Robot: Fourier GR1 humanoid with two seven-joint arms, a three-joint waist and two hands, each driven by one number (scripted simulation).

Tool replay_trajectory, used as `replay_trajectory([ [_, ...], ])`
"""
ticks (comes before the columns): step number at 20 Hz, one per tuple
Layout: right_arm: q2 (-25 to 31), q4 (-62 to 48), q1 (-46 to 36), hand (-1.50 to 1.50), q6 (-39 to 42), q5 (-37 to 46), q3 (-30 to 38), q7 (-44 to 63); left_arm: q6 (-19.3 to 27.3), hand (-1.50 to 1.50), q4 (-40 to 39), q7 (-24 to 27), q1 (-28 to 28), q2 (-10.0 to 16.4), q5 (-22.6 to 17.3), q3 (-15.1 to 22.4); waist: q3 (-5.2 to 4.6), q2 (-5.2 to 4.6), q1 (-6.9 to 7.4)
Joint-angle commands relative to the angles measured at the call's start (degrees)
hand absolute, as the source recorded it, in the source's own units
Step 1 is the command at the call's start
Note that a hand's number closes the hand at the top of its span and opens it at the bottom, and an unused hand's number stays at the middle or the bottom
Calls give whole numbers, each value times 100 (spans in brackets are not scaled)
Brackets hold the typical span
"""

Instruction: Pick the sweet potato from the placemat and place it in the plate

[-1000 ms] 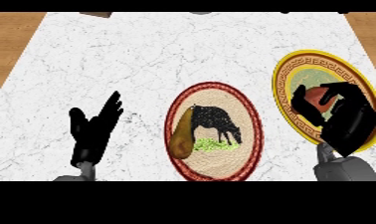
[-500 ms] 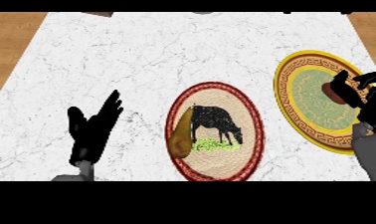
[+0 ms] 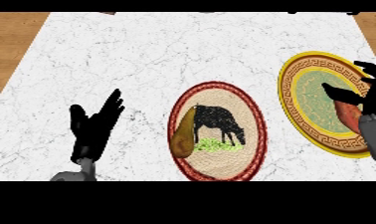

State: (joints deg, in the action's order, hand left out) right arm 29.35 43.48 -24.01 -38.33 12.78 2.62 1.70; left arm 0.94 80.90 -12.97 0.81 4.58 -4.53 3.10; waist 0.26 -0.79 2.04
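Right hand (image 3: 366, 96) has drifted to the 3 o'clock edge, fingers spread wide. The sweet potato (image 3: 349, 113) now lies in the plate (image 3: 292, 93), so placement looks done. Left hand (image 3: 94, 128) rests open at 8 o'clock.

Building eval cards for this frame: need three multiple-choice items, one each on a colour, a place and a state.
1. Rim colour of the plate? A blue; B yellow; C white.
2. Where does the tan oblong fruit lie? A on the left part of the placemat; B in the plate; C under the plate.
3. The left hand is: A shut on a cup; B open, holding nothing; C out of view.

Key: B, a yellow band rings the plate; A, the fruit lies inside the placemat's red border; B, its fingers are straight and point up.
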Motion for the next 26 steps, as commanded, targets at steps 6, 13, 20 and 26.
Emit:
replay_trajectory([
  [6,-70,-608,-386,-150,775,-1524,1542,-2699,-11,0,118,-16,-58,105,-78,-169,5,23,-96],
  [13,-256,-1184,-167,-150,1452,-2295,2301,-3512,22,0,544,-232,-317,43,-74,-67,-17,67,-145],
  [20,193,-403,1308,-150,3511,-2751,2302,-3644,208,0,15,184,-268,-174,209,38,-29,101,-298],
  [26,-38,909,2412,-150,3804,-2805,2068,-3400,-180,0,178,69,-313,183,-52,-246,-32,96,-261],
])
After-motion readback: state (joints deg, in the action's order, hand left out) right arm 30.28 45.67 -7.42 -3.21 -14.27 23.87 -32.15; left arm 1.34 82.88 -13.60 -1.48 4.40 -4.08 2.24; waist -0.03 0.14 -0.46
